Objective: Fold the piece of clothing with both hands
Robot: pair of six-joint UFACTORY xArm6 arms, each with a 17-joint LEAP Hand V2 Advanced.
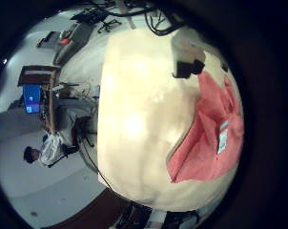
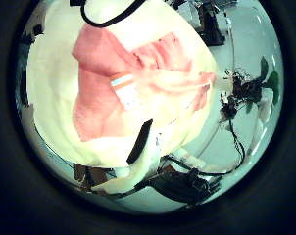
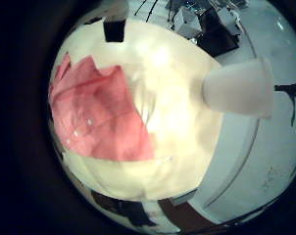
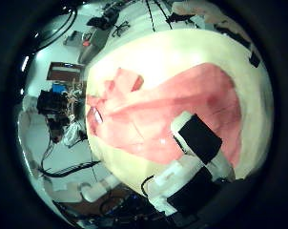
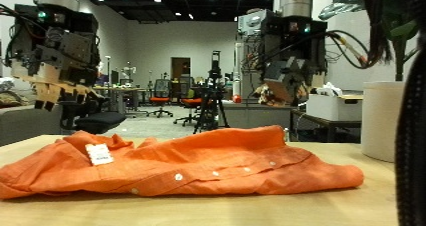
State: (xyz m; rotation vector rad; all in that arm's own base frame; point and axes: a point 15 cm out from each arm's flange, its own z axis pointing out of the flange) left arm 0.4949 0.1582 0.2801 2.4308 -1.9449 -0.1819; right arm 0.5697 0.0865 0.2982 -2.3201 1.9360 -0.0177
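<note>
An orange button-up shirt [image 5: 187, 166] lies spread and rumpled on the pale table [image 5: 266, 211], with a white tag [image 5: 97, 156] near its collar end. My left hand [image 5: 53, 71] hangs well above the collar end, fingers relaxed and holding nothing. Over the other end hangs my right hand [image 5: 286, 81], also apart from the cloth and open. The palm views look down on the shirt [image 1: 209, 134] [image 2: 128, 83] [image 3: 94, 108] [image 4: 177, 105] from some height. The tag [image 2: 123, 86] also shows in the left thumb side view.
A white cylindrical container [image 5: 386, 121] stands on the table beside the right hand, also seen as a cup shape [image 3: 241, 86]. Office chairs and equipment stand in the room behind the table. The table's edge runs well away from the shirt on some sides.
</note>
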